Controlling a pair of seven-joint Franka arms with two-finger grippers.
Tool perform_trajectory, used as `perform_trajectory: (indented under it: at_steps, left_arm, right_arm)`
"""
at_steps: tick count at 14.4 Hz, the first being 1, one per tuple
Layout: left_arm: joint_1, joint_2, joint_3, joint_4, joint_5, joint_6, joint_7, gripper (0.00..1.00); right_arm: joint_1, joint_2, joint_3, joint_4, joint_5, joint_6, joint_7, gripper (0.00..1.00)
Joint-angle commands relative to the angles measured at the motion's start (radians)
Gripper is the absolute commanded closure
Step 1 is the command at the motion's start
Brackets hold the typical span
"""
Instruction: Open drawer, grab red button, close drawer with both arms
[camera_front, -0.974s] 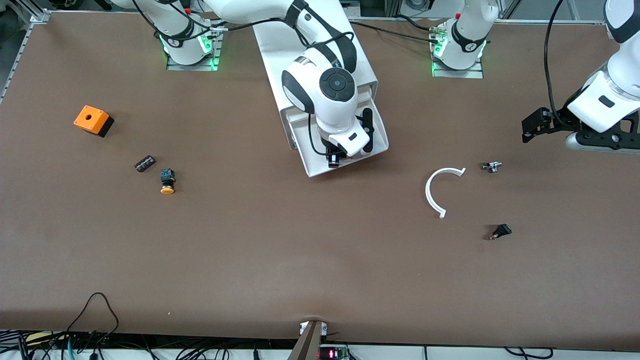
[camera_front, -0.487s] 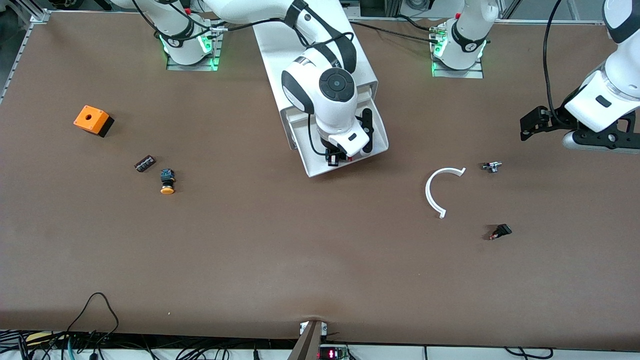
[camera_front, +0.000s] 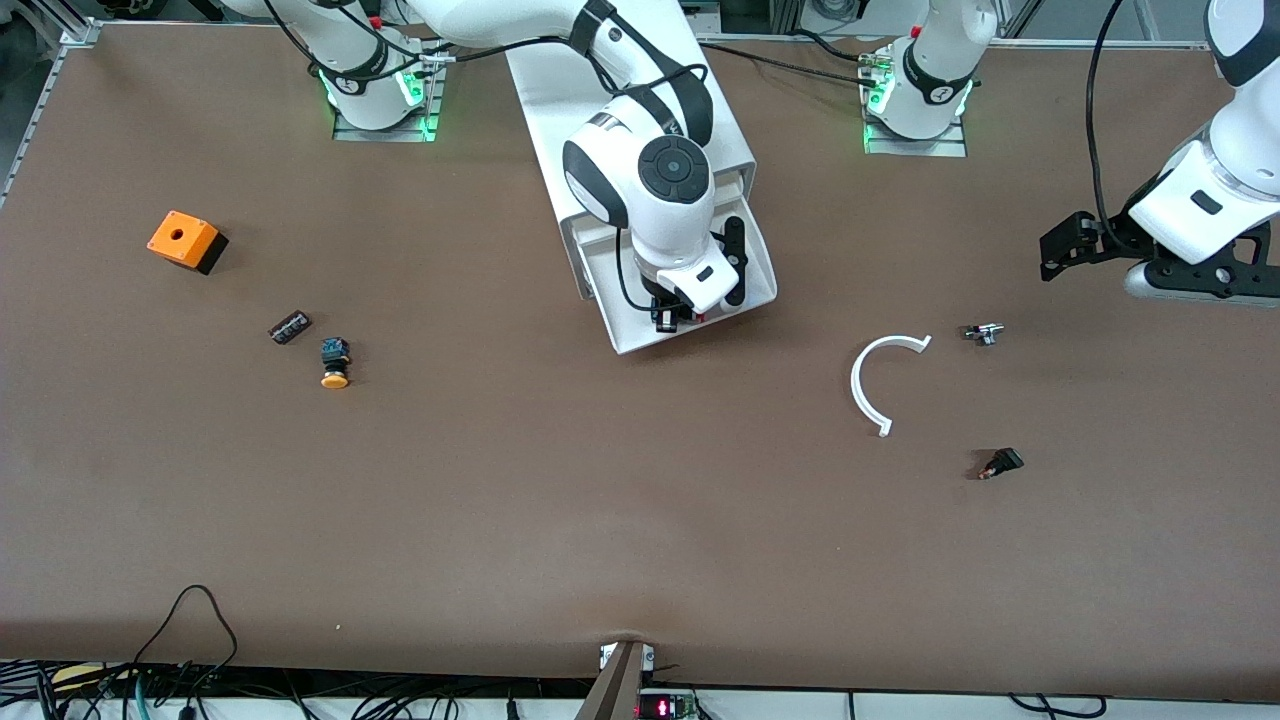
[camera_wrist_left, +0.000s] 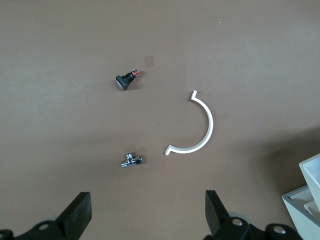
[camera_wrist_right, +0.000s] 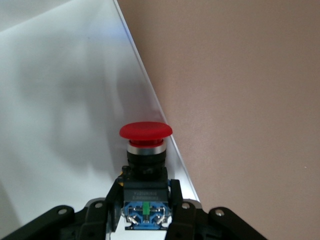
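Observation:
The drawer stands pulled out of the white cabinet, its tray floor bare and white. My right gripper is down inside the drawer, near its front rim. It is shut on the black-and-blue body of the button, whose red cap points away from the wrist. A sliver of the button shows under the hand in the front view. My left gripper hangs open and holds nothing, over the table toward the left arm's end.
Toward the left arm's end lie a white curved strip, a small metal fitting and a small black switch. Toward the right arm's end sit an orange box, a dark clip and an orange-capped button.
The left gripper has shifted slightly over the table's end. The right gripper stays in the drawer on the button.

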Motion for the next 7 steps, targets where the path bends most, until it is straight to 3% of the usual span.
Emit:
perform_trajectory:
  at_steps: [1, 7]
  left_arm:
    - [0.004, 0.012, -0.005, 0.031, -0.015, -0.026, -0.006, 0.00]
    - [0.004, 0.012, -0.005, 0.031, -0.015, -0.026, -0.006, 0.00]
  right_arm:
    - [-0.003, -0.019, -0.003, 0.018, -0.003, -0.024, 0.010, 0.74]
    - [-0.020, -0.131, -0.032, 0.017, -0.007, -0.054, 0.010, 0.74]
